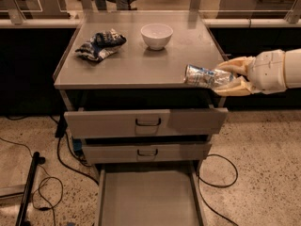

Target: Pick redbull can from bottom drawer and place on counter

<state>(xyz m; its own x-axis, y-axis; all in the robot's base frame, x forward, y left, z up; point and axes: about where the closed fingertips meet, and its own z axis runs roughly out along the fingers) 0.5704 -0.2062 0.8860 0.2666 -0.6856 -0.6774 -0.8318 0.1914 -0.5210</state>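
Observation:
My gripper (pixel 225 77) comes in from the right, its beige fingers (pixel 233 64) shut on the redbull can (pixel 203 76). The can is a shiny silver cylinder with bluish markings, held lying sideways. It hangs at the counter's (pixel 136 65) front right edge, its free end just over the top. The bottom drawer (pixel 148 197) is pulled out at the bottom of the view and its grey tray shows nothing inside.
A white bowl (pixel 156 35) stands at the back middle of the counter. A blue-and-white crumpled bag (pixel 100 44) lies at the back left. The top drawer (pixel 146 122) is partly pulled out. Black cables (pixel 56 173) and a black pole (pixel 27 187) lie on the floor at left.

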